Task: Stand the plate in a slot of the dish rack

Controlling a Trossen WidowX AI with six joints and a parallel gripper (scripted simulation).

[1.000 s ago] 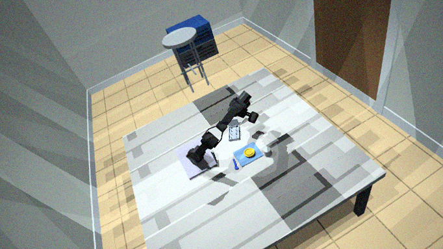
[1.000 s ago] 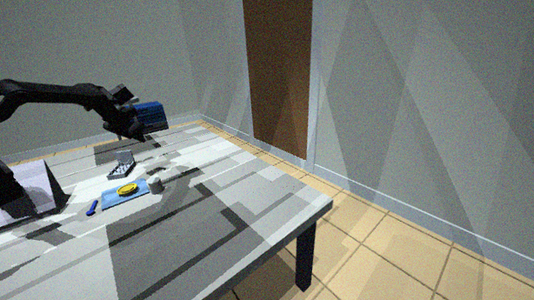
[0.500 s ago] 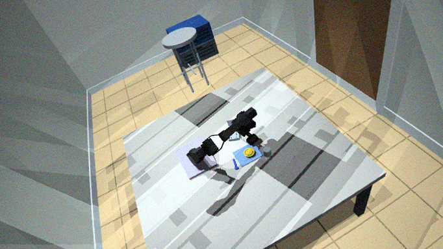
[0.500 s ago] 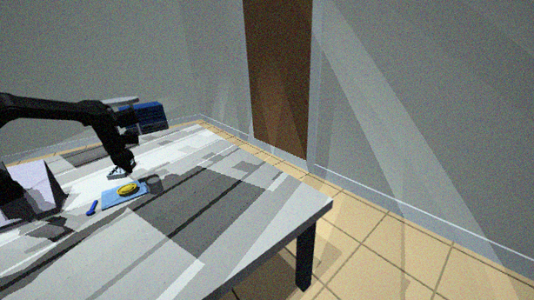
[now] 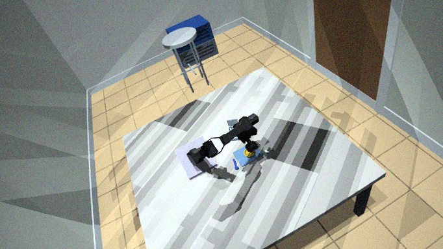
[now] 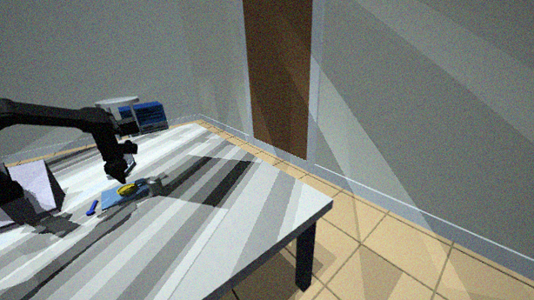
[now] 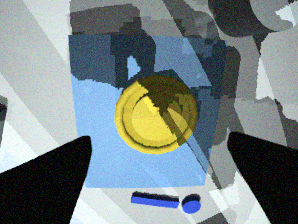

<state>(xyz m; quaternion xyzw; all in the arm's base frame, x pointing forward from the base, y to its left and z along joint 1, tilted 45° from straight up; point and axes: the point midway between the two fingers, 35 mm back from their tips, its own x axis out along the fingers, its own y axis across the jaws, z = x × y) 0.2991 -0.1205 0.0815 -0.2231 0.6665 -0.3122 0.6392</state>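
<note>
My gripper (image 7: 162, 141) hangs with jaws spread and nothing between them, pointing down at the desk (image 7: 27, 43); the yellow plate (image 7: 157, 113) lies flat on the blue mat (image 7: 93, 136), directly below and centred between my fingers.

1. Top view: high, far off, looks steeply down on the whole table (image 5: 329, 185).
2. Exterior view: low beside the table, looks across it, mid-range.
3. Wrist view: close, straight down.
4. All three share the yellow plate (image 5: 248, 153) (image 6: 125, 189) (image 7: 156, 113).
</note>
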